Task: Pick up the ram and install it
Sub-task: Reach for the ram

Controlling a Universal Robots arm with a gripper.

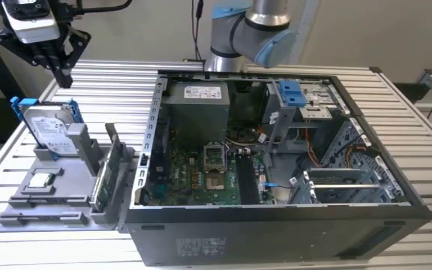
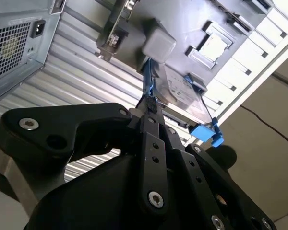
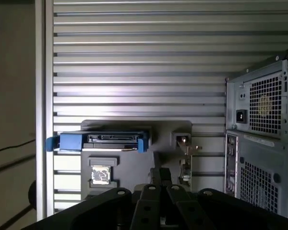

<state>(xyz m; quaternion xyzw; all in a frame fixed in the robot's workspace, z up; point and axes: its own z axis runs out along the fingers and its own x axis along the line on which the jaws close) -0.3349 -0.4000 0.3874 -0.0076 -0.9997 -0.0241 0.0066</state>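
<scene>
**Hand empty above the desk, ram in its holder**

In the exterior view the hand [image 1: 64,77] hangs high over the slatted desk [image 1: 111,95], its tips pointing down. In the second wrist view the two fingers [image 2: 149,106] are pressed together with nothing between them.

Nearest to the hand, below it, stands the silver hard drive [image 1: 49,128] with blue brackets, upright at the close end of the gray holder [image 1: 21,222]. Beyond the drive, farther from the hand, a small square chip [image 1: 41,180] lies flat. Beside it a green circuit card [image 1: 100,190] stands on edge.

The ram [image 1: 47,216] seems to be the dark narrow strip lying in a long slot at the holder's end farthest from the hand, well apart from the fingers; this cannot be told for sure.

The open computer case [image 1: 276,230] lies just beside the holder, on the side away from the hand.
</scene>
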